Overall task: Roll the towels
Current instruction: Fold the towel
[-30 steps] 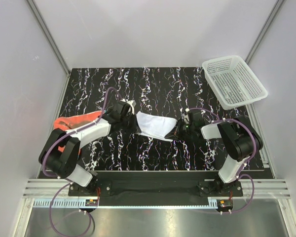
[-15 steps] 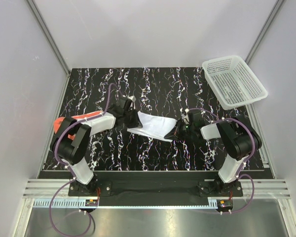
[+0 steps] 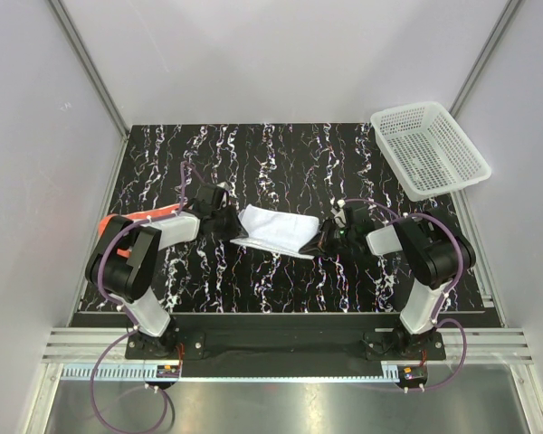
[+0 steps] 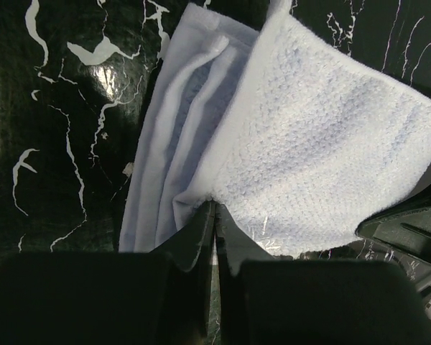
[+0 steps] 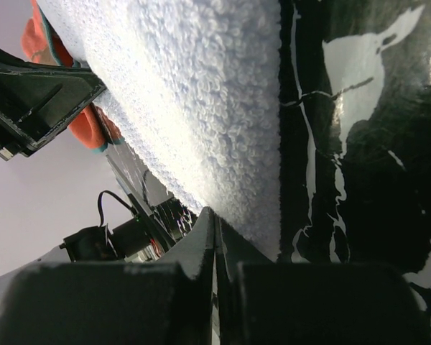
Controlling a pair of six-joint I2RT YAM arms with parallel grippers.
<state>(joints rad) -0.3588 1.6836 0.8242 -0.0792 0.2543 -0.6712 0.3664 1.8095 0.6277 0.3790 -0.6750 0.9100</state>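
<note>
Top external view — item one: white towel [image 3: 273, 231], near the middle of the black marbled bench [image 3: 281, 154], spanning the gap between the two arms and partly folded over itself. Left end effector [image 3: 231, 226]: at the towel's left edge, fingers pressed together, pinching the cloth. Right end effector [image 3: 319, 242]: at the towel's right edge, fingers likewise pressed together on the cloth. Item two: orange-red towel [image 3: 143, 215], lying at the bench's left side, mostly hidden by the left arm. White mesh basket [image 3: 430, 149]: far right corner, well apart from both towels. Left wrist view: the tips nip a point where smooth folds meet the looped upper layer. Right wrist view — terry pile fills the frame above the closed tips; orange cloth shows beyond.
</note>
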